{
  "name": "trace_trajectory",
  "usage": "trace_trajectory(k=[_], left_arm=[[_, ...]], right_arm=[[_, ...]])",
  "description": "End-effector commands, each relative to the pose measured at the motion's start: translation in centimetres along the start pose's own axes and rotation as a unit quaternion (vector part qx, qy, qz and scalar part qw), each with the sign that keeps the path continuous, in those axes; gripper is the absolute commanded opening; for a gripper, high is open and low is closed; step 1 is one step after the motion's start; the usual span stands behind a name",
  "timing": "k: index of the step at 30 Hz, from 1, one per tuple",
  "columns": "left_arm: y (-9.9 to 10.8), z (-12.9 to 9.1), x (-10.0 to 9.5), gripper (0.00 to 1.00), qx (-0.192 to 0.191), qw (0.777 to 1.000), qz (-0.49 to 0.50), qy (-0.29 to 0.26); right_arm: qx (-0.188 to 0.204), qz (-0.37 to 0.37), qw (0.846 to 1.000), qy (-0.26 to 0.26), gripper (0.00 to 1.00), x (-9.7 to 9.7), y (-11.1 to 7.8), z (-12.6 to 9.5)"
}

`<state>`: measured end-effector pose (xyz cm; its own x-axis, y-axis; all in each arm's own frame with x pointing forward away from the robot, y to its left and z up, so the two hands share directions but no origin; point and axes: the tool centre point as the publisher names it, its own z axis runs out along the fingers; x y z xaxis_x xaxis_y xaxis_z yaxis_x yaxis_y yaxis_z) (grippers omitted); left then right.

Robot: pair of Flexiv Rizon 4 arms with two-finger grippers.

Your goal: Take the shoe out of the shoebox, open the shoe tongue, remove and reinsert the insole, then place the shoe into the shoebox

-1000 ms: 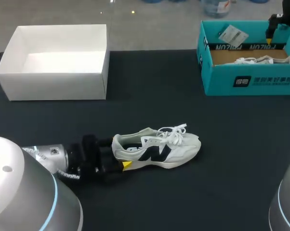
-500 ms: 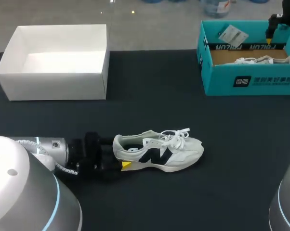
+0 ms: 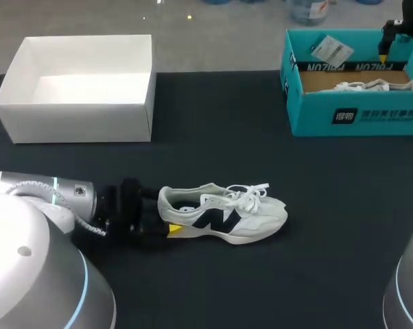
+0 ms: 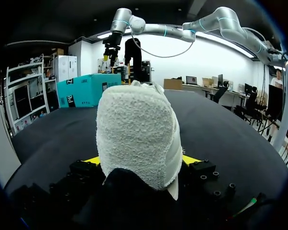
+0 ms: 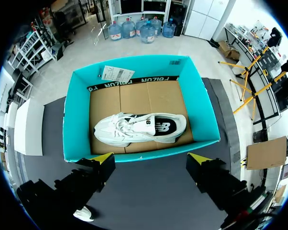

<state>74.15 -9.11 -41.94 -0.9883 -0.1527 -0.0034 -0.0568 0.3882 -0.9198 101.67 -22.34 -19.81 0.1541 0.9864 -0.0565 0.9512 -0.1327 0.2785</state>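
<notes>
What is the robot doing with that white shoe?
The left gripper is holding a white shoe by its heel, and the shoe lies on its sole on the black table. The right gripper hangs open above the teal shoebox, which has a second shoe lying inside. A white box sits at the far left with nothing in it. The insole part has not visibly started.
</notes>
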Motion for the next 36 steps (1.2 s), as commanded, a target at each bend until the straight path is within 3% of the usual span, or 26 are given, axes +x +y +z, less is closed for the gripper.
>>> trace_trajectory(k=[1, 31, 32, 34, 36], left_arm=[[0.74, 0.01, -0.56, 0.00, -0.002, 1.000, -0.003, 0.005], [0.76, -0.02, -0.36, 0.00, -0.007, 1.000, -0.004, 0.010], [0.71, 0.01, -0.30, 0.25, -0.007, 1.000, -0.003, 0.011], [0.65, 0.02, -0.25, 1.00, -0.009, 1.000, -0.003, 0.012], [0.61, 0.03, -0.24, 1.00, -0.010, 1.000, -0.004, 0.013]], right_arm=[[0.000, 0.000, 1.000, 0.000, 1.00, 0.00, -0.01, 0.01], [0.000, 0.000, 1.000, 0.000, 1.00, 0.00, -0.01, 0.01], [0.000, 0.000, 1.000, 0.000, 1.00, 0.00, -0.01, 0.01], [0.000, 0.000, 1.000, 0.000, 1.00, 0.00, -0.01, 0.01], [0.000, 0.000, 1.000, 0.000, 1.00, 0.00, -0.01, 0.01]])
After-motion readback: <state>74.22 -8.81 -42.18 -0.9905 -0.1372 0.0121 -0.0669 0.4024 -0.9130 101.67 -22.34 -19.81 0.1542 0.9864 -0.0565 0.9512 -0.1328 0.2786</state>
